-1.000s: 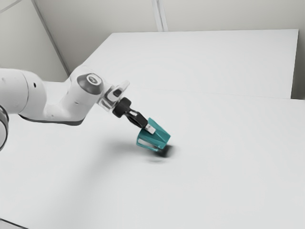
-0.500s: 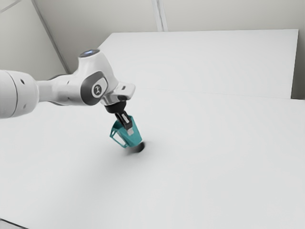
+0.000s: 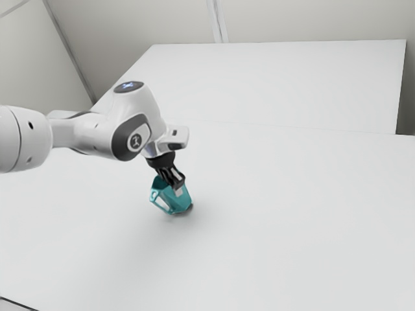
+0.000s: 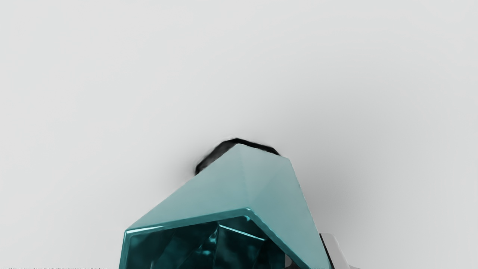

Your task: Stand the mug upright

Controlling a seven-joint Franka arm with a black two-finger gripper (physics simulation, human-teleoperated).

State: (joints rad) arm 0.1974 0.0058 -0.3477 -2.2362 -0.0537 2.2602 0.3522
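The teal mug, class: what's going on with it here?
A Franka arm has its black two-finger gripper shut on the wall of the teal mug, one finger inside and one outside. The mug is tilted rather than upright, its open mouth slanting up toward the exterior view's left, its base low by the white table.

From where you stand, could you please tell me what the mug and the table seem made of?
The mug looks like glazed ceramic or hard plastic, glossy by its rim's bright highlights; the table seems matte, perhaps laminate, showing no sharp reflections.
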